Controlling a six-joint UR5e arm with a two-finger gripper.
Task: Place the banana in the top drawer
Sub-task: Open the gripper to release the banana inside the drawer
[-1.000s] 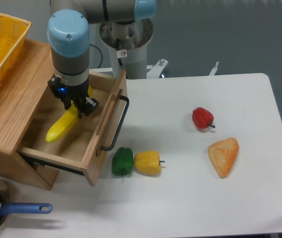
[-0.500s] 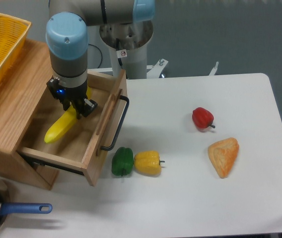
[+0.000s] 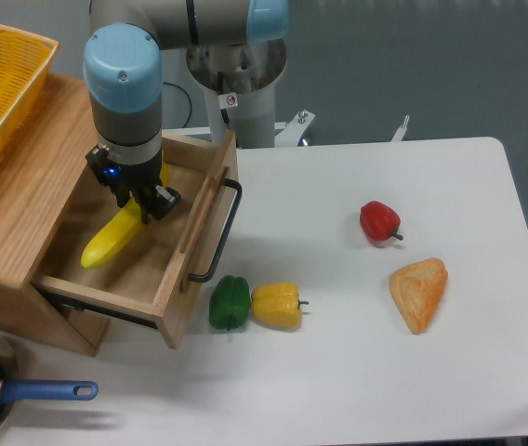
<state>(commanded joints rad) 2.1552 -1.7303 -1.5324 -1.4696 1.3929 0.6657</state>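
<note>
Tool [image 3: 139, 200] closed around middle of banana [image 3: 111, 239] inside open top drawer [image 3: 176, 263], banana slanting down toward drawer's near left corner, with green pepper [image 3: 230, 302] and yellow pepper [image 3: 276, 305] touching on table [image 3: 357, 372] beside handle [image 3: 219, 232].

Gripper holding the banana inside the open top drawer.
The gripper [image 3: 140, 203] is reaching down into the pulled-out top drawer [image 3: 182, 279] at the table's [image 3: 385, 390] left side, its jaws closing on the middle of the banana [image 3: 111, 239], which is slanting toward the drawer's near left corner. A green pepper [image 3: 230, 302] and a yellow pepper [image 3: 276, 305] are sitting touching just beside the drawer front; a red pepper [image 3: 379, 221] and an orange wedge [image 3: 419, 293] are lying toward the right edge.
</note>
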